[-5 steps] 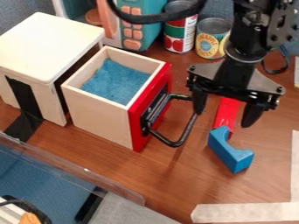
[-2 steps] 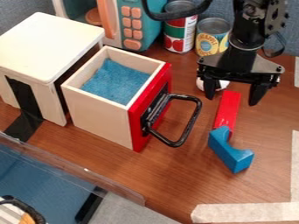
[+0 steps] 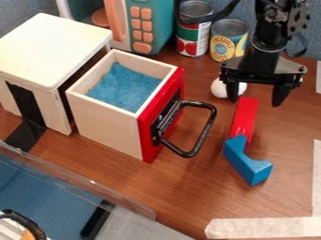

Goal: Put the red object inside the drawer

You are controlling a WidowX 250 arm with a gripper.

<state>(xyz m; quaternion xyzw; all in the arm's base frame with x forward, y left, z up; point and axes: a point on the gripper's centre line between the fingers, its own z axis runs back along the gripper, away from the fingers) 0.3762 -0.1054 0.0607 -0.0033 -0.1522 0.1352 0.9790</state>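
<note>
The black two-finger gripper (image 3: 256, 101) sits farther up the view and farther right than in the earliest frame, where one finger overlapped the drawer's handle (image 3: 205, 131). Since the middle frame it has shifted only a little, again up and right. The white ball (image 3: 219, 88), out of sight at first and then partly covered, now shows more of itself beside a finger. The red block (image 3: 244, 117), once hidden at its far end, shows nearly whole (it has not budged, as far as I can see).

The gripper's fingers stand apart, with nothing held between them. The red block lies on the wooden table (image 3: 156, 192), outside the drawer, right of the handle and below the gripper in the view, its near end at the blue curved block (image 3: 246, 161).

Counted up: one red block, one blue curved block, one white ball, and two cans, the tomato one (image 3: 193, 33) and the pineapple one (image 3: 227, 41). There is one pulled-out drawer (image 3: 106, 124) with one black handle and one blue lining (image 3: 125, 86), one pale cabinet (image 3: 50, 47), and one teal toy microwave (image 3: 155, 23).
</note>
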